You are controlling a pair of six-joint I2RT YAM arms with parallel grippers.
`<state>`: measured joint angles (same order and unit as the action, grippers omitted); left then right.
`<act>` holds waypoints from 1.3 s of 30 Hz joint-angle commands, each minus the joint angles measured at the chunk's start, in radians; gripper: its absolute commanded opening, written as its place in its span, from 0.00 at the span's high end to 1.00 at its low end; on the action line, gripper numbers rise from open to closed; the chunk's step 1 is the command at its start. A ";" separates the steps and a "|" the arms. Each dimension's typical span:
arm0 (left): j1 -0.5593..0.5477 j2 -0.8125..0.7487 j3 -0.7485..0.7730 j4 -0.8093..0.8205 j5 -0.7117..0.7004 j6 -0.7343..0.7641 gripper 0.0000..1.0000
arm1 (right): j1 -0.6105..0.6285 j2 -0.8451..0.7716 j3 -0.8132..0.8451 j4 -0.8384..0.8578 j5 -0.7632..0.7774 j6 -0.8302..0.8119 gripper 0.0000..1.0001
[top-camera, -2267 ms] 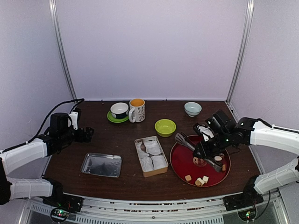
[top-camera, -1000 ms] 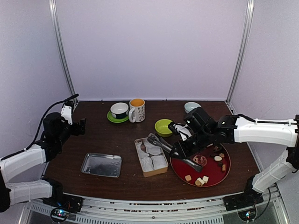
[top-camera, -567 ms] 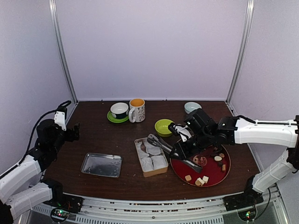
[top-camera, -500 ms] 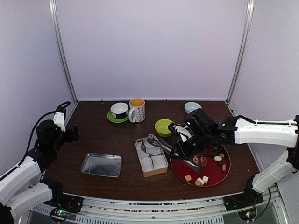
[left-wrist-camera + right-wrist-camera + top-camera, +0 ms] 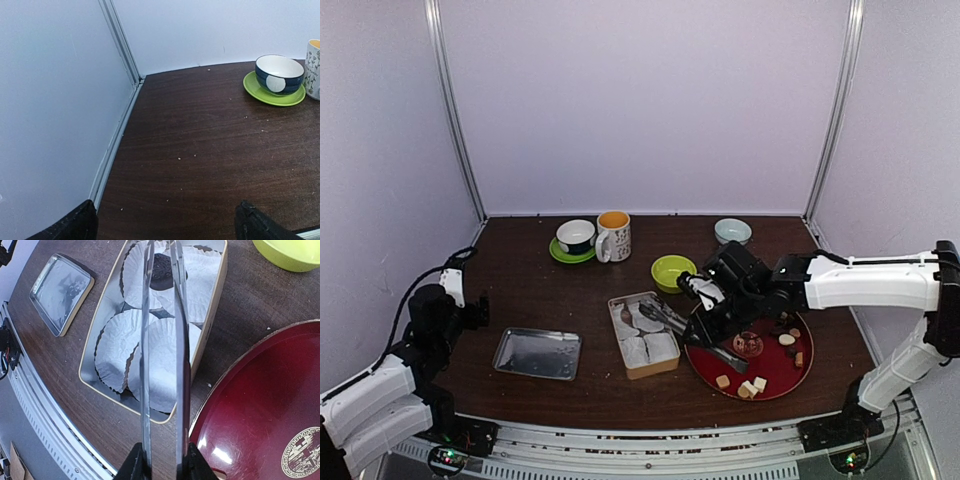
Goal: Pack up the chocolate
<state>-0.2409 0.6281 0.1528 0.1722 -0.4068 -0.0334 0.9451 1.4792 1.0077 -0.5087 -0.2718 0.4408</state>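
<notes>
Tongs (image 5: 146, 365) are being gripped by the right tool (image 5: 162, 466), blades over the tin (image 5: 214, 310) at nine o'clock of the red tray (image 5: 260, 390). A dark chocolate (image 5: 162, 277) is being framed between them, over a paper cup (image 5: 132, 275); release is best eased low and centred. The left tool (image 5: 165, 225) is being held wide open.

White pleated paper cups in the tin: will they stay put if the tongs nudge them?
Probably not. The white pleated paper cups look thin and light, so they would likely slide or crumple under the long metal tongs. They overlap and lean unevenly inside the rectangular tin, so one nudge may shift its neighbours too.
</notes>
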 commanded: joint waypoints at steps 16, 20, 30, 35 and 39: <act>0.006 0.031 0.024 0.019 0.103 0.040 0.02 | 0.004 0.092 0.081 0.000 0.068 -0.004 0.72; 0.006 0.032 0.023 0.025 0.122 0.049 0.02 | 0.005 0.087 0.083 -0.001 0.075 -0.003 0.70; 0.006 0.016 0.016 0.032 0.178 0.074 0.02 | 0.005 0.070 0.083 -0.011 0.089 -0.006 0.67; 0.007 0.015 0.013 0.031 0.187 0.078 0.02 | 0.006 0.068 0.092 -0.020 0.094 -0.010 0.67; 0.006 0.021 0.015 0.032 0.193 0.080 0.02 | 0.005 0.073 0.100 -0.026 0.098 -0.012 0.65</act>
<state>-0.2409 0.6514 0.1570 0.1566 -0.2382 0.0292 0.9451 1.5711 1.0641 -0.5312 -0.2031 0.4404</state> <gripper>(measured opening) 0.977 0.342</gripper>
